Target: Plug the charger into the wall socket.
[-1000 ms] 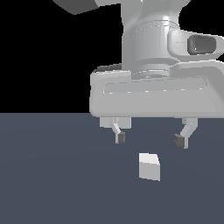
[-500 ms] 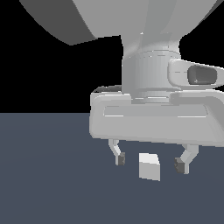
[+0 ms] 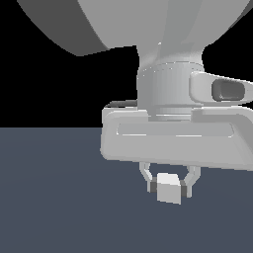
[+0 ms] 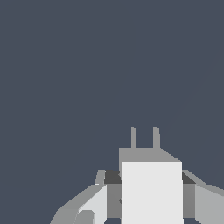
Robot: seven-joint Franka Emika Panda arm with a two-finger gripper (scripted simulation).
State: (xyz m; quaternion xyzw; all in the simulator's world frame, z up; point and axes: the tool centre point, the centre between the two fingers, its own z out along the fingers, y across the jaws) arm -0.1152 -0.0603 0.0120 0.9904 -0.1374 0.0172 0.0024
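The charger (image 3: 169, 188) is a small light-grey cube on the dark blue-grey floor. It sits between my gripper's (image 3: 169, 187) two fingertips, and the dark pads press against both of its sides. In the wrist view the charger (image 4: 151, 192) fills the space between the fingers (image 4: 112, 192), and two thin prongs (image 4: 144, 137) stick out of its far face. The gripper is shut on it. The wall socket is out of view in both frames.
The dark blue-grey floor (image 3: 54, 197) stretches around the gripper. The arm's large body (image 3: 168, 29) fills the upper part of the exterior view, against a black background.
The gripper has come down over the charger and its fingers have closed from wide apart onto the cube's sides. The arm has also moved lower in the exterior view.
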